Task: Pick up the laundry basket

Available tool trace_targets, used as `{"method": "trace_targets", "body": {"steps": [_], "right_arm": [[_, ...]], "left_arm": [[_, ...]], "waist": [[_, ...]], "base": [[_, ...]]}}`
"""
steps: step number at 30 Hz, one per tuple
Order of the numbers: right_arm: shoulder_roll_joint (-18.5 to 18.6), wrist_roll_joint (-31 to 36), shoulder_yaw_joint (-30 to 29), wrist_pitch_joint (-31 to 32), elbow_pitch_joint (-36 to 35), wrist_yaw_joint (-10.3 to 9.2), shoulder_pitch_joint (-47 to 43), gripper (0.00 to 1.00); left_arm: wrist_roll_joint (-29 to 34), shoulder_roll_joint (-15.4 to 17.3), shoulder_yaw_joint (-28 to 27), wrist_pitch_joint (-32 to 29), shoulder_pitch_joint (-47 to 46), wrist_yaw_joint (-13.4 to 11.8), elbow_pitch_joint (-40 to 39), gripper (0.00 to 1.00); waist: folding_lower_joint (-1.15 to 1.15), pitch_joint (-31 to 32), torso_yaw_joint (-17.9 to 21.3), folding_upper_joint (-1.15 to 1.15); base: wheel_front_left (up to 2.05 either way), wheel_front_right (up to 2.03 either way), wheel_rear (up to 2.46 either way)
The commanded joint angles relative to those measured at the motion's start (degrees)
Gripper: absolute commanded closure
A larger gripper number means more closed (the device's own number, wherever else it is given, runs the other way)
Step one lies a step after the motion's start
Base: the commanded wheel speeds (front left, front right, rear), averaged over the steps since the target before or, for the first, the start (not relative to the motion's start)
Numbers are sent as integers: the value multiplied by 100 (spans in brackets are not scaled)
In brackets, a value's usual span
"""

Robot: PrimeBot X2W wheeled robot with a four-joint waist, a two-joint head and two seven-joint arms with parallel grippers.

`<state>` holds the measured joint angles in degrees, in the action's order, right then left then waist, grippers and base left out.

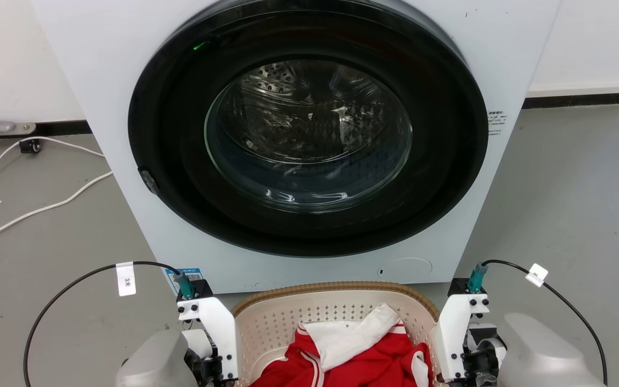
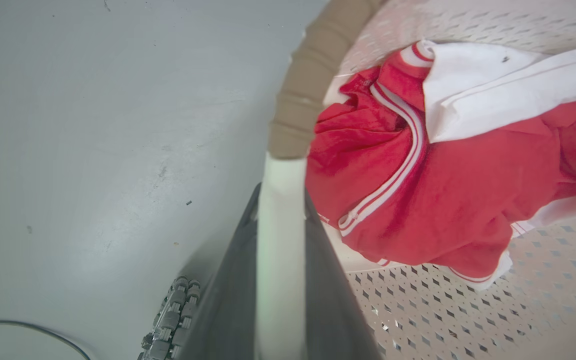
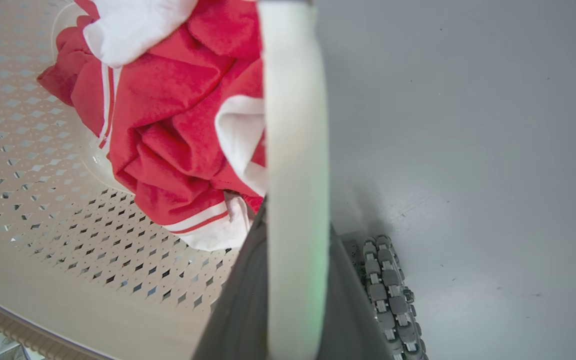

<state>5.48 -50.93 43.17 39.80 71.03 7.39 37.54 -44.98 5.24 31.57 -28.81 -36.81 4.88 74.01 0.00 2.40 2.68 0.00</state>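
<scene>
The laundry basket [image 1: 336,287] is cream with perforated walls and a brown woven-look rim, and it sits low in the head view between my two wrists. A red and white garment [image 1: 352,355] lies inside it. In the left wrist view my left gripper [image 2: 281,197] is shut on the basket's white side handle [image 2: 280,240], just below the brown rim [image 2: 308,75]. In the right wrist view my right gripper [image 3: 295,215] is shut on the opposite white handle [image 3: 295,125], with the basket's wall [image 3: 43,210] to its left. I cannot tell whether the basket touches the floor.
A white washing machine [image 1: 309,134] with its round dark door shut stands right behind the basket. White cables [image 1: 35,209] trail over the grey floor at the left. Roller wheels [image 2: 168,320] [image 3: 388,290] of my base show below each handle.
</scene>
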Motion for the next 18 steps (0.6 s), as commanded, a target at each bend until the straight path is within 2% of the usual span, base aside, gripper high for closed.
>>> {"method": "trace_targets", "body": {"steps": [1,18], "right_arm": [[-29,-44,27,-20,-6,18,1,100],[-19,-189,157,-32,24,18,-29,100]], "left_arm": [[-13,-22,16,37,46,31,-27,100],[-82,-35,66,50,102,33,-28,100]], "waist": [[0,1,-3,0],[0,29,-10,0]], "base": [[0,0,0],[0,0,0]]}}
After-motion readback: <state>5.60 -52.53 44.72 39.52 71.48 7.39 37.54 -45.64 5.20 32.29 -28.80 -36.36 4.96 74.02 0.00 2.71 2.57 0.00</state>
